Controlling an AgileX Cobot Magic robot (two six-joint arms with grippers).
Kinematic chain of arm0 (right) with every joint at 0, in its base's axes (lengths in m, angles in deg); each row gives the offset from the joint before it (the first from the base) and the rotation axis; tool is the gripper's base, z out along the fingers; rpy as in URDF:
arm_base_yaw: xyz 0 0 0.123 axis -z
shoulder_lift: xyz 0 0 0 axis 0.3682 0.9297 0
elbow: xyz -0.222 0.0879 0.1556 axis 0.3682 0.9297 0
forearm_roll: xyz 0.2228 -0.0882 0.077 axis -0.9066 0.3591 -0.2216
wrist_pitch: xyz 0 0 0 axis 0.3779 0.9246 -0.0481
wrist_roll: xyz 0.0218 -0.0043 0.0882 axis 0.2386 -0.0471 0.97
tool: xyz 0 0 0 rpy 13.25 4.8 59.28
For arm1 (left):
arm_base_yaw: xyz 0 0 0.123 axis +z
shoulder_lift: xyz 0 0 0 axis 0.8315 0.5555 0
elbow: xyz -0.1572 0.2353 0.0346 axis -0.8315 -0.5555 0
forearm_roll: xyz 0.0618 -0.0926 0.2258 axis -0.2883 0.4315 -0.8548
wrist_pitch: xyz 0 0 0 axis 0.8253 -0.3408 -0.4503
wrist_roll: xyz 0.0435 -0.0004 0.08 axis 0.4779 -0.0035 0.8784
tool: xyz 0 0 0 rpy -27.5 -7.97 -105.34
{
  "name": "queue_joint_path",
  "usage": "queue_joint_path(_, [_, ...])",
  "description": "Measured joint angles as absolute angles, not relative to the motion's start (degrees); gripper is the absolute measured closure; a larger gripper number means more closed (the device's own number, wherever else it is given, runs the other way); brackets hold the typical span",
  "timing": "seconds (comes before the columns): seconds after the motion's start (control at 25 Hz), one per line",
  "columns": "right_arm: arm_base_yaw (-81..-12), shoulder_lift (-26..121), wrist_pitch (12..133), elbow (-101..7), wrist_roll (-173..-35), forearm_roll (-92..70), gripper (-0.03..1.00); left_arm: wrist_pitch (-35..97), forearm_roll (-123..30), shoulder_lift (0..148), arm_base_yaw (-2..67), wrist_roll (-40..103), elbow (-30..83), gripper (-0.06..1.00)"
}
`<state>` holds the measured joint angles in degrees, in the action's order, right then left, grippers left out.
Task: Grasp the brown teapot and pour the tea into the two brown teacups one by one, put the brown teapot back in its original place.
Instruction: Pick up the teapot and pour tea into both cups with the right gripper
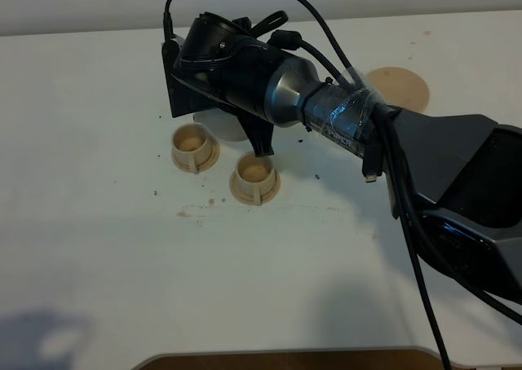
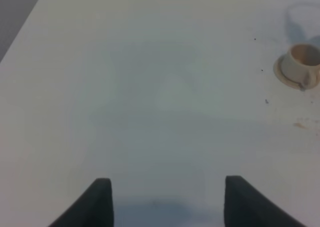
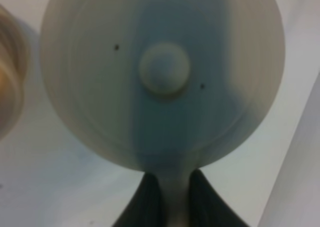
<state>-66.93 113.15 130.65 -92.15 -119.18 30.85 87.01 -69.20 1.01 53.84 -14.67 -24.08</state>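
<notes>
the right gripper (image 3: 174,184) has its two dark fingers (image 3: 148,199) pinched shut on the loop handle (image 3: 175,207) of the small round pale-tan ceramic teapot (image 3: 100,87). the pot's knobbed lid (image 3: 164,68) sits on and faces straight into the wrist camera. i can't judge the pot's tilt from that view, and from the high camera the black wrist hides nearly all of it.

just beside the teapot, on its side toward the table's front edge, stand the two small pale-tan cylindrical teacups, each on its own little saucer. one teacup (image 1: 194,147) is closest to the pot and the other teacup (image 1: 255,177) stands a little further out. well apart from the teapot, back along the right arm, the flat round pale-tan saucer disc (image 1: 397,89) lies bare. the left gripper (image 2: 167,179) is away from the teapot, its fingers spread wide with nothing between them, over the bare white table (image 2: 150,87).

as i read it, the grasp is done and the pot is off its disc and at the cups, so this is the pouring stage. returning the pot is yet to do.

the cup insides look tan to orange. i can't tell whether tea lies in either. the lid hides what the pot holds. small brownish specks (image 1: 183,213) near the cups may be drips.
</notes>
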Motion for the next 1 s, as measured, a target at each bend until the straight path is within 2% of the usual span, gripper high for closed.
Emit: queue_joint_path(1.0, [-69.51, 116.21, 130.61, -92.15, -118.53, 38.86, 0.85, 87.01, -69.20, 1.01, 53.84, -14.67, -24.08, 0.45])
